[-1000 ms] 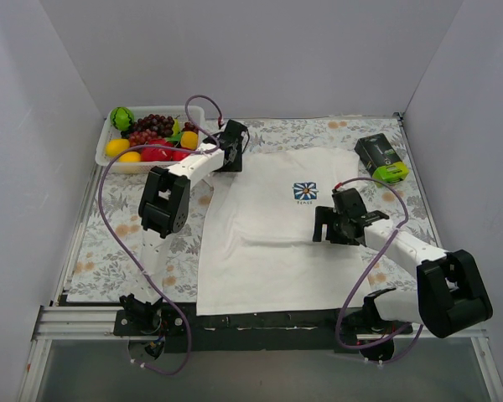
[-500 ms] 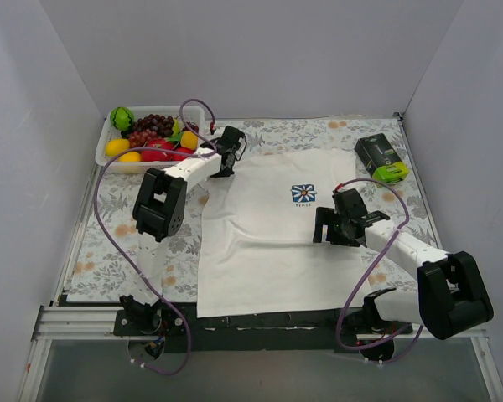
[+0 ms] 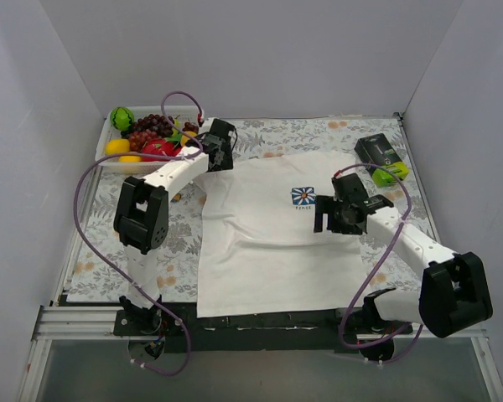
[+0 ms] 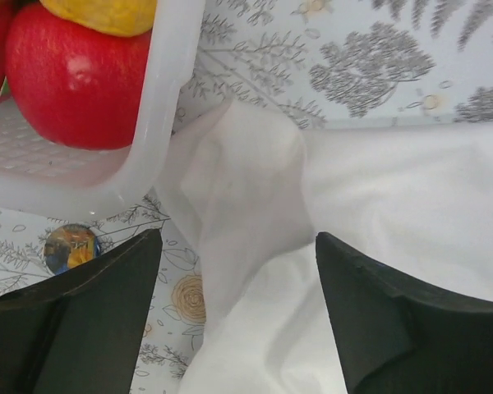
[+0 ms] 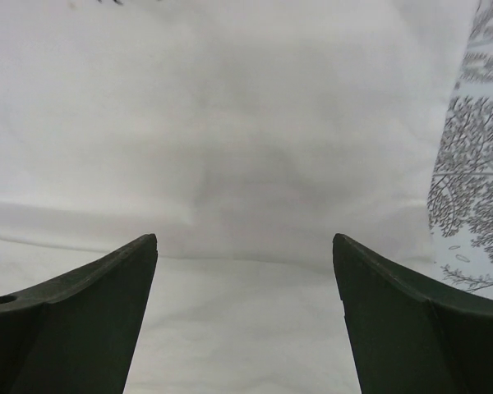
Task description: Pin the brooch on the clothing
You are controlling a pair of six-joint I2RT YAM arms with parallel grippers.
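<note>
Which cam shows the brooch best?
Left wrist: the brooch lies on the tablecloth beside the fruit tray, close and clear. Top external shows at most a speck; right wrist shows only shirt and tablecloth.

No text legible.
- Tiny dark lettering seen under blue logo (image 3: 303, 194) on shirt (image 3: 260, 251), just left of right pincer (image 3: 329, 224); too small to be read.
- Coloured marks noted on brooch (image 4: 72, 248), beside left finger of left pincer (image 4: 237, 246); not readable.
- Black-green box (image 3: 381, 159) beyond right pincer: print blurred.
</note>
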